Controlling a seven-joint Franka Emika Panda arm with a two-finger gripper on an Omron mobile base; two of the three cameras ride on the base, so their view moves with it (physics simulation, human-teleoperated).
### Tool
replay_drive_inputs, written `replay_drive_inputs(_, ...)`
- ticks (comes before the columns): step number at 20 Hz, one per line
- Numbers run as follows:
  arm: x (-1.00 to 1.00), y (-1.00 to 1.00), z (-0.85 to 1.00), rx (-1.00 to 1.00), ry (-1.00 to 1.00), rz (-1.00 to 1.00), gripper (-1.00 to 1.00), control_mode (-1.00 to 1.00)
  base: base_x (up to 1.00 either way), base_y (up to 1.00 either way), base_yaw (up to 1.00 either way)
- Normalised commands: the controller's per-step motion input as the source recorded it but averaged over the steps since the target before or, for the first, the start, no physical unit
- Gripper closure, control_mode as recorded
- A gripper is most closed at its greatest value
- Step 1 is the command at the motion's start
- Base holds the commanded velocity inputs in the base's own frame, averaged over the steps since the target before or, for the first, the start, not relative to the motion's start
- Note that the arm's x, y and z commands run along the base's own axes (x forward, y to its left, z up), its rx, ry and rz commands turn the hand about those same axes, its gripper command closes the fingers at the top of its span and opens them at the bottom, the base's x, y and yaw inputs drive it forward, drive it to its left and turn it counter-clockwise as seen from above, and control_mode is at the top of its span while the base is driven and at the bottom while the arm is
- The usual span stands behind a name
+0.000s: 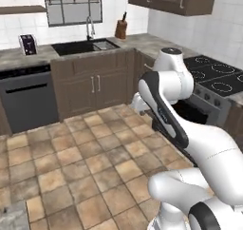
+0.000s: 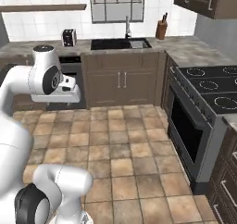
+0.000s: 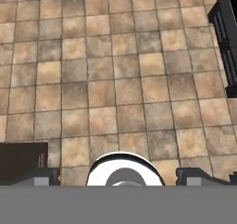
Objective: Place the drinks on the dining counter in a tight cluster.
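The task looks barely begun, judging from these pictures: no bottle is held, and neither the drinks nor the dining worktop can be picked out in any view, so where they stand cannot be told from here. The robot faces a kitchen corner across a tiled floor (image 1: 85, 162), with the arm folded up over the base.

The pincer (image 3: 118, 177) hangs spread wide and empty over the floor; in the hand view its two dark fingertips (image 3: 44, 176) sit far apart at the bottom edge, with the robot's white base and some tiles between them. Everything is left to do: the base probably has to drive to the drinks, then each bottle must be fetched and set close beside the others.

The left base view shows the sink (image 1: 85, 46) set in a grey worktop (image 1: 14, 58), a toaster (image 1: 28, 44), a knife block (image 1: 121, 29), a dishwasher (image 1: 26, 100) and part of the stove (image 1: 213, 77). The right base view gives the stove (image 2: 210, 86) more fully, with its oven door (image 2: 190, 126) side-on, which the left view largely hides behind the arm. The hand view looks straight down, adding a dark cabinet edge (image 3: 227, 42) at its lower left that the base views do not clearly place
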Motion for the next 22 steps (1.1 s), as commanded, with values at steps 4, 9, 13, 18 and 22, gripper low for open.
replay_drive_inputs(4, 0.0, 0.0, 0.0, 0.0, 0.0, 0.0, -1.0, 1.0, 0.26, -0.14, -0.74)
replay_drive_inputs(9, 0.0, 0.0, 0.0, 0.0, 0.0, 0.0, -1.0, 1.0, 0.39, -0.02, -0.72)
replay_drive_inputs(13, 0.0, 0.0, 0.0, 0.0, 0.0, 0.0, -1.0, 1.0, 0.38, 0.0, -0.72)
replay_drive_inputs(18, 0.0, 0.0, 0.0, 0.0, 0.0, 0.0, -1.0, 1.0, 0.74, 0.0, -0.62)
replay_drive_inputs(22, 0.0, 0.0, 0.0, 0.0, 0.0, 0.0, -1.0, 1.0, 0.97, 0.05, -0.61)
